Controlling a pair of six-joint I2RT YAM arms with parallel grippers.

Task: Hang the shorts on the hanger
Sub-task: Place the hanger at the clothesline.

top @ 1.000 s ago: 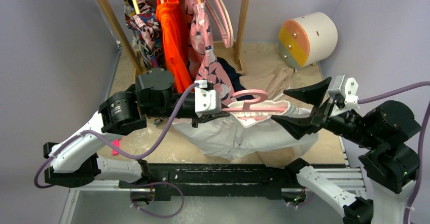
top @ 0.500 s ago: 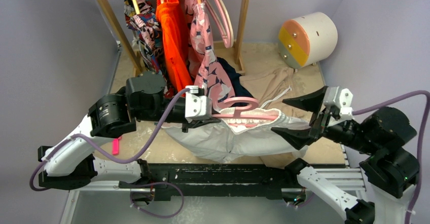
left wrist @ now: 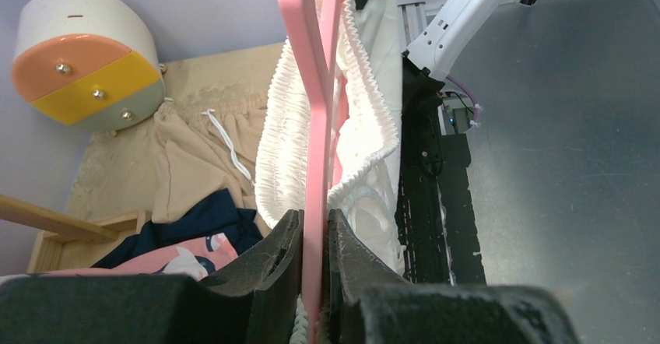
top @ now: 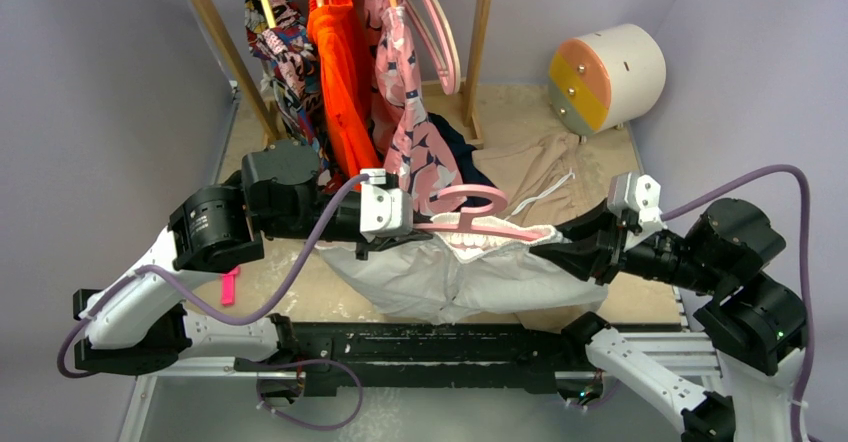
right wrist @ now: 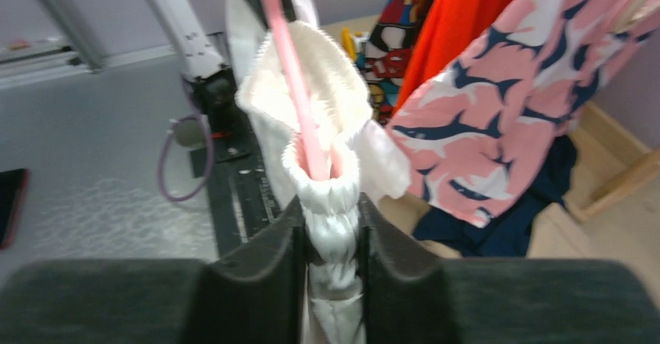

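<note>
The pink hanger [top: 470,202] hangs level above the table, its arms inside the gathered waistband of the white shorts [top: 450,282]. My left gripper [top: 425,224] is shut on the hanger's left arm. In the left wrist view the hanger [left wrist: 315,126] runs straight between the left gripper's [left wrist: 315,219] fingers, with the shorts' waistband [left wrist: 362,110] bunched round it. My right gripper [top: 555,245] is shut on the right end of the waistband. In the right wrist view the shorts [right wrist: 331,196] are pinched in the right gripper [right wrist: 331,208], and the hanger [right wrist: 284,56] emerges from the fabric.
A wooden rack at the back carries an orange garment [top: 340,62], a pink patterned garment [top: 410,112], a multicoloured one [top: 285,42] and a spare pink hanger [top: 440,32]. A tan garment [top: 535,157] and navy cloth [top: 455,152] lie on the table. A white drum [top: 605,77] stands back right.
My right gripper, wide open before, has moved in to the left and shut on the right end of the shorts' waistband. The left arm shifted the hanger slightly left.
</note>
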